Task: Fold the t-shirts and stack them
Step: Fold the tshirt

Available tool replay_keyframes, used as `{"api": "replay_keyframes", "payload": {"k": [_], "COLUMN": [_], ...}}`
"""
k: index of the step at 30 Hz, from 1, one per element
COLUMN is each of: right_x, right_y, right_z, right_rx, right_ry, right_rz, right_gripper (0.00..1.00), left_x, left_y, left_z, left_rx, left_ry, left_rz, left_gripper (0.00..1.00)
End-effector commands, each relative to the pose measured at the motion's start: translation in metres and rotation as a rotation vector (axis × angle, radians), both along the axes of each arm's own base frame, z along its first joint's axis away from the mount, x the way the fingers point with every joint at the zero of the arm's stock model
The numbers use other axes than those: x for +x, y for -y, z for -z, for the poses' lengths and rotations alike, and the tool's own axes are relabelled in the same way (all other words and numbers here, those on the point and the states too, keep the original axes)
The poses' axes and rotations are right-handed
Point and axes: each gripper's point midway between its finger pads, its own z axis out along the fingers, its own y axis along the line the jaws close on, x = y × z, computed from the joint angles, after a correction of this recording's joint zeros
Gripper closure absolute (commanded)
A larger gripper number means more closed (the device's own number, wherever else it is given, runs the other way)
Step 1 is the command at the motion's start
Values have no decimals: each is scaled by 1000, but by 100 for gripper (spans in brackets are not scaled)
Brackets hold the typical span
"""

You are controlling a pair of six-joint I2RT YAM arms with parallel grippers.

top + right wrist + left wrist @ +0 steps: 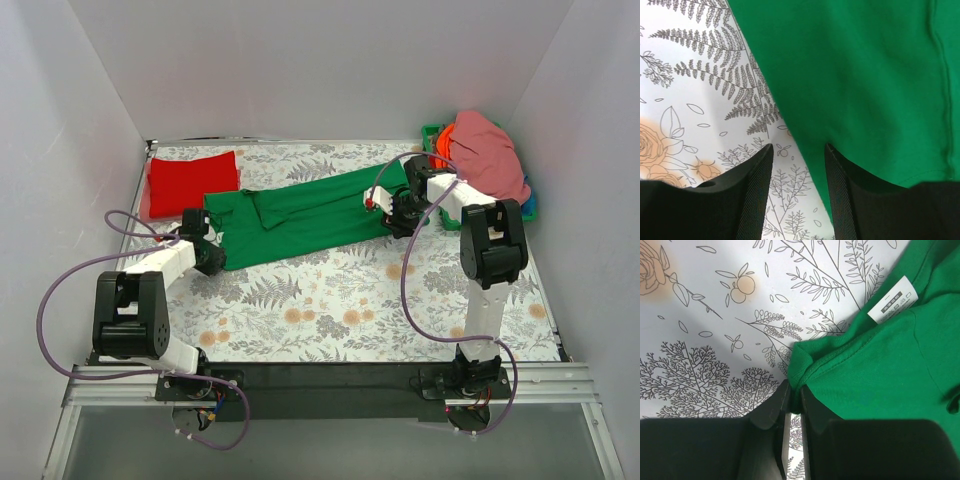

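A bright green t-shirt (310, 212) lies stretched in a long band across the floral table cover. My left gripper (220, 258) is at its near left corner; in the left wrist view the jaws (794, 390) are pinched shut on the hemmed green corner (810, 367). A white label (893, 300) shows on the cloth. My right gripper (383, 212) is at the shirt's right end. It stands open (799, 147), and the green cloth's edge (855, 75) runs between its fingers. A folded red t-shirt (192, 182) lies at the back left.
A green plastic basket (432, 132) stands at the back right corner, heaped with a pink shirt (485, 155) and an orange one (443, 145). White walls close in the back and both sides. Purple cables loop from both arms.
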Motion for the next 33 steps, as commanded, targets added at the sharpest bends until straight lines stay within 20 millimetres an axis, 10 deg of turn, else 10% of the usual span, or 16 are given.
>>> {"api": "replay_keyframes", "payload": {"k": [1,12,16,19,27,33], "right_x": [14,19,3,-32,-185,-261], "right_y": [-4,4,7,10,57,56], "right_z": [-8,6,12,7,21,3], "right_rx": [-3,-58,-70,-57,-132,-59], "right_ry": [58,61,24,-2,-139,-185], "right_rz": [-40,-54,-52,-77,-128,-159], "right_gripper": [49,54,71,99,99,99], "left_x": [-1,-1,-3,-5,-27,-36], "left_y": [-13,-20,-22,-27,-35,-23], "left_z": [-4,-7,-7,-10,-12,-10], "left_rx": [44,35,35,39,33,-15], "left_ry": [8,16,16,19,20,7], "left_rz": [-8,-19,-18,-26,-29,23], "left_gripper": [93,94,94,94,94,93]}}
